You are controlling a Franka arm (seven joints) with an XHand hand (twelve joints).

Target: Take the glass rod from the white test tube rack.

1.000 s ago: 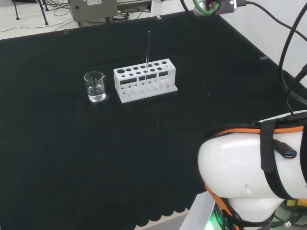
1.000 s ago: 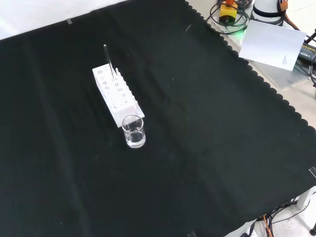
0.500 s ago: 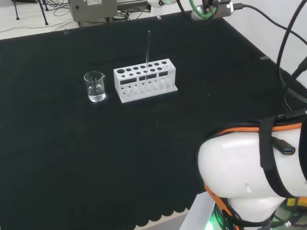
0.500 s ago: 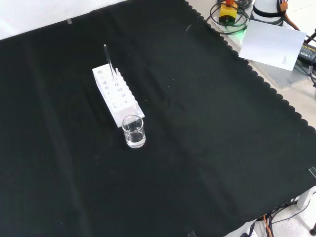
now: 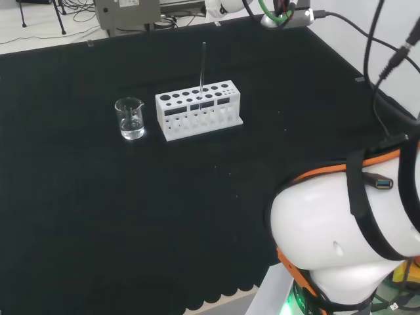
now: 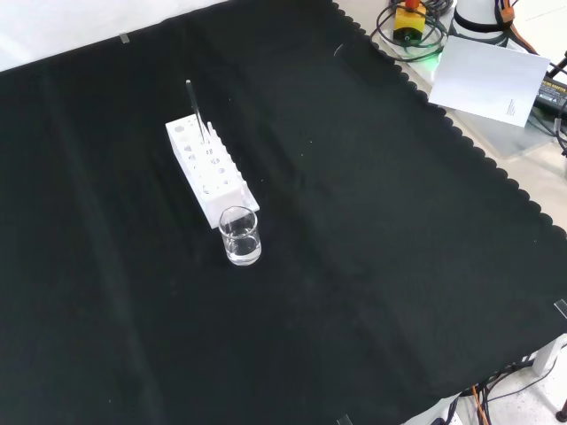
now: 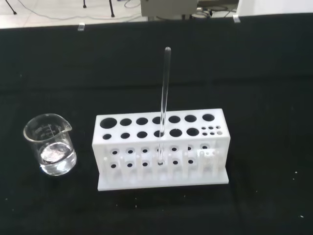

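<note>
Glass rod point(image 7: 164, 105) stands upright in a middle hole of the white test tube rack point(image 7: 161, 147), long axis vertical, free end up. State of the fingers: cannot tell. Small glass beaker point(image 7: 50, 151) stands beside the rack on the tabletop point(image 6: 372, 230), apart from it.
</note>
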